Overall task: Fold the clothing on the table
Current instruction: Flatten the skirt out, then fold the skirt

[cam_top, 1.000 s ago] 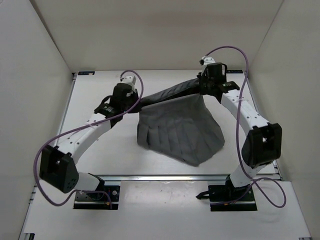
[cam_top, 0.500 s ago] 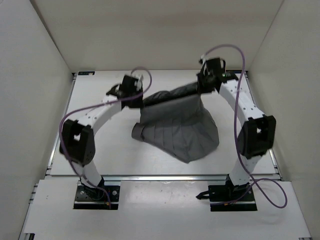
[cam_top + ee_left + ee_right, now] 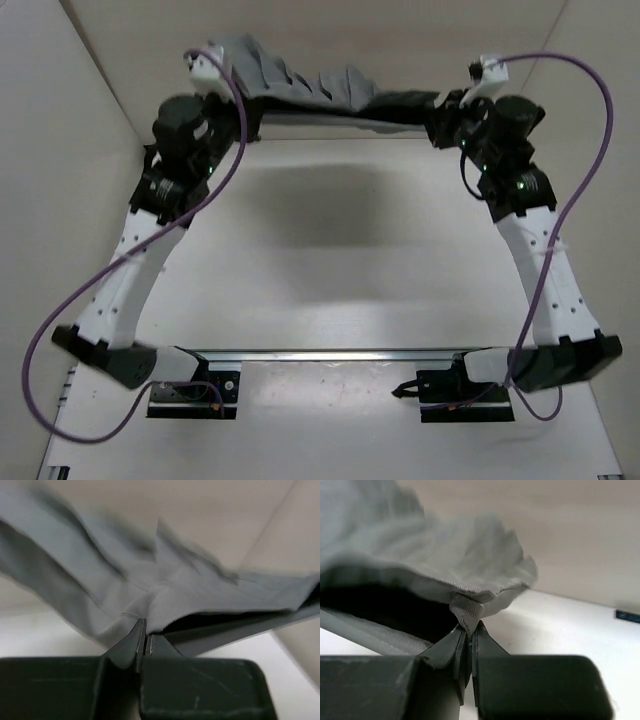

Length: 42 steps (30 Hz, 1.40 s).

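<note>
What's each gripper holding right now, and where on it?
Both hold the pleated grey skirt, which hangs stretched between them. Left gripper pinches its edge at one end; right gripper pinches a small fold of the edge at the other.

even bright overhead light; soft shadow on table [image 3: 330, 215]; clothing [image 3: 100, 575] motion-blurred in wrist views.
</note>
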### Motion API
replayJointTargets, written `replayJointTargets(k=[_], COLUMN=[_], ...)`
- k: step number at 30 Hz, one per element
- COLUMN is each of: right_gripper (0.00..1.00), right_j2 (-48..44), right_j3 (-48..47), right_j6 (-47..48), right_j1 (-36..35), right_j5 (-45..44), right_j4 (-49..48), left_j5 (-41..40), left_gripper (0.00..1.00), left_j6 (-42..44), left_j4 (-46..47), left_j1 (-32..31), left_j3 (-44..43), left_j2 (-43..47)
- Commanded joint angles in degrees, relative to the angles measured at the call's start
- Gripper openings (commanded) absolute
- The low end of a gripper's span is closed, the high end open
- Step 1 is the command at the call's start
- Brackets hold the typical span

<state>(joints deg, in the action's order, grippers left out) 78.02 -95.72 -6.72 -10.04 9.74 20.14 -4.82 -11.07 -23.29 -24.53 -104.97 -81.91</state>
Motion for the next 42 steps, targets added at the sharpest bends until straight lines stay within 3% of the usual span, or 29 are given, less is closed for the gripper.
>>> replayJointTargets(k=[1,3,8,11,16,19,22,26,28,31,35,39,42], right_gripper=[0.01,0.0,0.0,0.0,0.0,0.0,0.01,0.0,0.0,0.0,0.0,0.0,0.0], right_j2=[-4.7,-10.32,-21.74,-27.47,-32.4,-28.91,-25.3,-20.65,-16.6,-3.97,9.59,21.27,20.26], right_j3=[16.73,25.35,48.65,57.02,61.19,57.06,54.85,53.28,49.08,37.59,10.21,-22.49,-28.82], right_j6=[3.29,2.07,-2.5,-6.71,-11.12,-9.54,-8.92,-8.13,-6.21,-2.87,-0.05,4.07,4.7], right_j1=[6.09,5.74,2.85,-1.28,-5.68,-3.68,0.98,1.95,2.65,3.62,3.98,2.76,2.4], right_j5=[-10.7,-11.31,-8.25,-6.5,-3.93,-1.57,0.63,0.81,0.72,-0.33,-4.62,-12.61,-13.61], right_j4=[0.95,1.74,6.4,9.56,11.5,12.03,10.71,8.25,8.07,9.03,13.42,18.87,16.52], left_j5=[-16.09,-16.89,-6.98,-4.68,-3.72,1.38,0.43,2.35,2.97,2.09,3.24,-1.75,-2.57], left_gripper=[0.0,0.0,0.0,0.0,0.0,0.0,0.0,0.0,0.0,0.0,0.0,0.0,0.0], left_j6=[3.69,1.41,-10.26,-14.67,-19.42,-18.9,-18.81,-16.1,-14.43,-10.21,-4.68,-0.02,0.0], left_j4=[-0.36,-0.7,-7.73,-13.09,-17.4,-16.88,-15.56,-12.23,-10.82,-10.72,-17.47,-21.53,-16.8], left_j1=[3.37,1.51,1.86,1.24,-0.87,1.42,-0.85,2.46,4.05,5.2,6.78,6.52,8.0], left_j3=[23.06,34.76,59.39,66.36,65.77,63.84,62.96,60.85,56.13,44.73,12.43,-20.29,-24.05], left_j2=[6.48,14.11,27.47,36.01,40.08,35.96,32.09,25.25,19.7,3.66,-17.96,-27.33,-23.92])
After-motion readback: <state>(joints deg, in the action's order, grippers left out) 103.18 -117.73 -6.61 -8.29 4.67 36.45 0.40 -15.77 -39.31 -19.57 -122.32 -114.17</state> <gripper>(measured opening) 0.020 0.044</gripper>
